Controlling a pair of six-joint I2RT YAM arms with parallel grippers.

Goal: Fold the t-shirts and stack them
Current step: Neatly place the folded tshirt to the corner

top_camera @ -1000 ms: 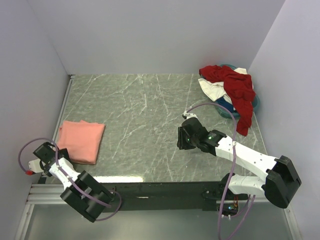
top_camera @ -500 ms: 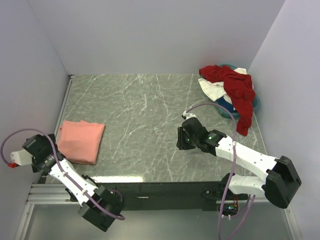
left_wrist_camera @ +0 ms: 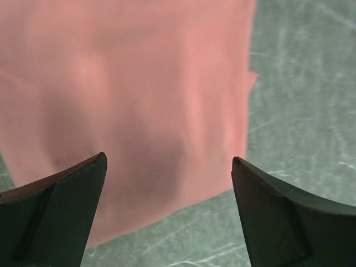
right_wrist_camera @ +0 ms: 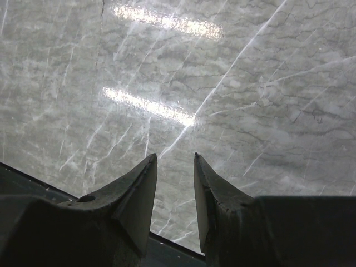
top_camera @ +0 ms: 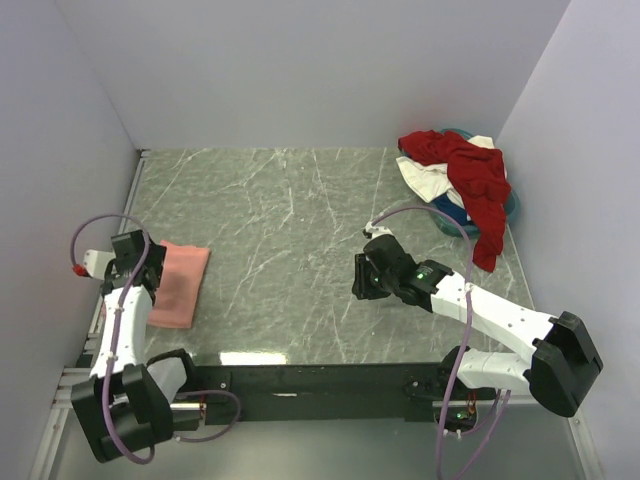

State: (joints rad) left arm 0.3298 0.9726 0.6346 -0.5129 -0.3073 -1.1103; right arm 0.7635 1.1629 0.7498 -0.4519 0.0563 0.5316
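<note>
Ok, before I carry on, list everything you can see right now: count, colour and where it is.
salmon-pink t-shirt: one, salmon-pink, folded flat at the table's near left
dark red t-shirt: one, dark red, crumpled on top of the far-right pile
white t-shirt: one, white, showing at that pile's left
teal basket: one, teal, under the pile, mostly covered
table: one, grey-green marbled
walls: three, pale lilac, left, back, right
left hand: one, black, open, over the salmon-pink t-shirt
right hand: one, black, narrowly open, empty, over bare table right of centre
</note>
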